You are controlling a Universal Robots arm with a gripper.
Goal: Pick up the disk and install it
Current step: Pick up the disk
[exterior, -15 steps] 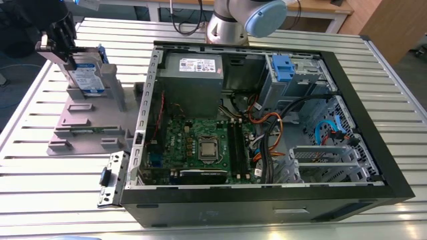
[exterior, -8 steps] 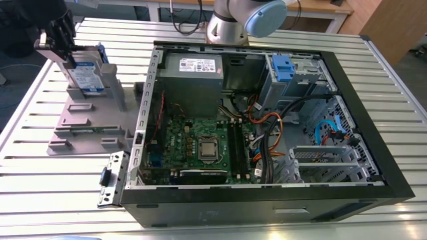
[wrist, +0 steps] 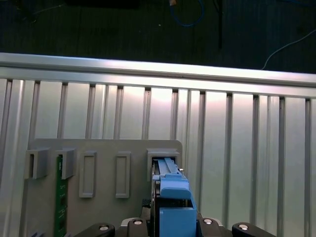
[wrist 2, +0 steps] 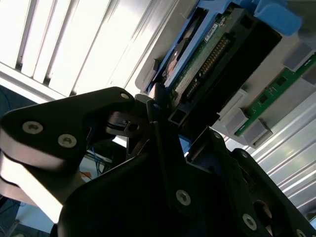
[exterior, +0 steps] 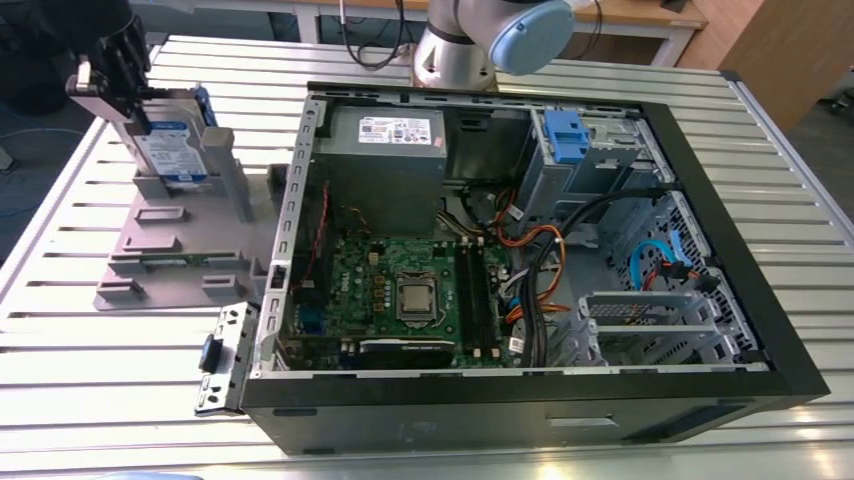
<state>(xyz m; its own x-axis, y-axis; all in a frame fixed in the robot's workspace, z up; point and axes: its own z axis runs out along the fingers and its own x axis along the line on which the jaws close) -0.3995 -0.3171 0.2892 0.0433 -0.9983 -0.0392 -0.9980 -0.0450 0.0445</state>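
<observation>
Standing upright in the grey holder (exterior: 167,255), the disk (exterior: 171,150), top edge pinched by the closed hand (exterior: 131,92).

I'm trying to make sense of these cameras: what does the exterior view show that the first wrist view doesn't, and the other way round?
The exterior view adds the open computer case, its green motherboard and the arm's base. The first wrist view adds a green board slotted in the grey holder, and a blue floor cable. Both show the disk upright in that holder, on the slatted table.
</observation>
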